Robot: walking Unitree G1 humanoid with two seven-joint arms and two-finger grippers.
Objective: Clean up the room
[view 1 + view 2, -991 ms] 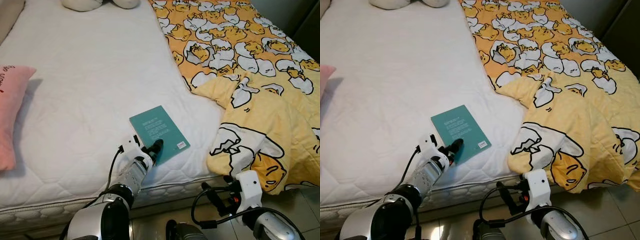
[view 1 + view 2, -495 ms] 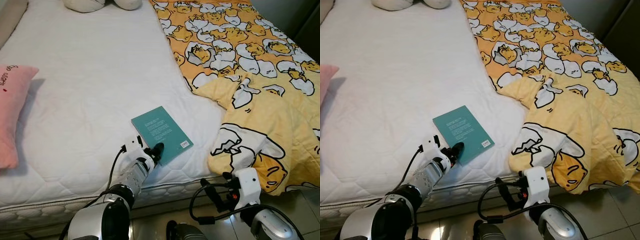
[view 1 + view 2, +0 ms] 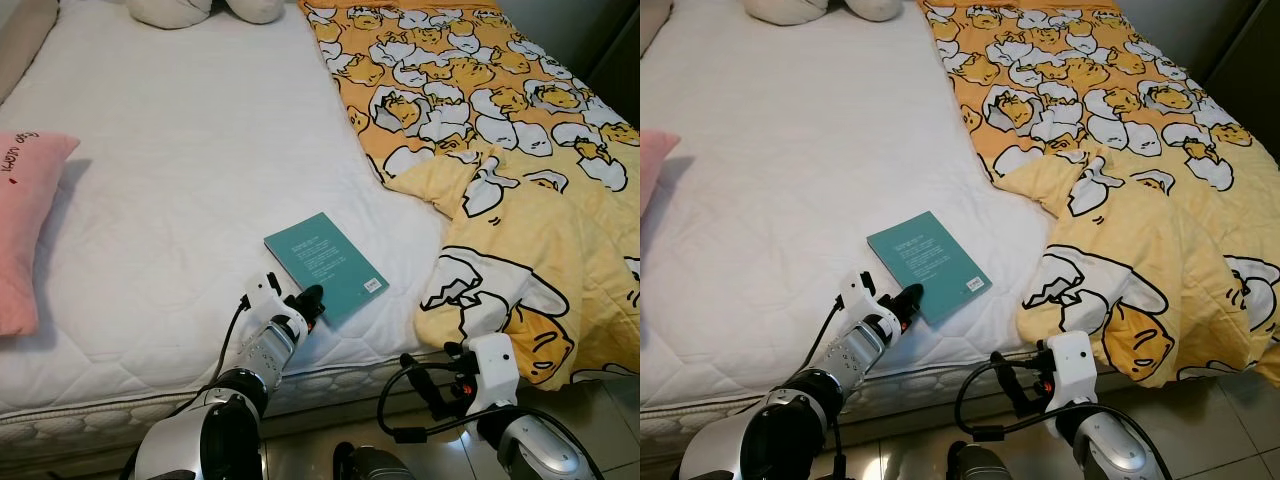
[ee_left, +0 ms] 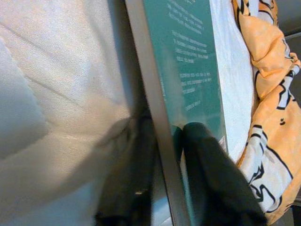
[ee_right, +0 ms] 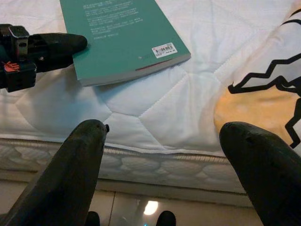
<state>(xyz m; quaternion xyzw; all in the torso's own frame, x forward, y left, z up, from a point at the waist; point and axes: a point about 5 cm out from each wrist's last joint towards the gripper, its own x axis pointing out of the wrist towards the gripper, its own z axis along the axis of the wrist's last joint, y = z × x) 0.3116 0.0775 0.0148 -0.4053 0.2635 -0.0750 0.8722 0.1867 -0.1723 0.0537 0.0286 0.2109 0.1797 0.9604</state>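
A: Quick pass, left to right. Pink pillow (image 3: 25,230) at the bed's (image 3: 180,150) left edge. Teal book (image 3: 325,264) lies flat near the front edge, about mid-width. Yellow egg-print blanket (image 3: 500,180) covers the right side and spills over the front right corner.

B: Left pincer (image 3: 307,303)?

A: At the book's near corner, astride its edge but not yet closed on it: in the left wrist view one finger (image 4: 211,179) is on the cover and the other is under the edge, pressed into the mattress.

B: Right pincer (image 5: 169,160)?

A: Spread wide with nothing in it, in front of the bed's front edge, above the height of the bed top.

B: Risks?

A: My guess: it'll be a corner-only grip, so the book could pivot or slip out on the lift. The cover could also bend or fan open. The lower finger might snag the mattress cover.

B: View differences?

A: The head views give the layout but hide the lower finger. The left wrist view shows the edge between the fingers. The right wrist view shows the barcode sticker (image 5: 163,49), the book's thickness and the mattress side seam.
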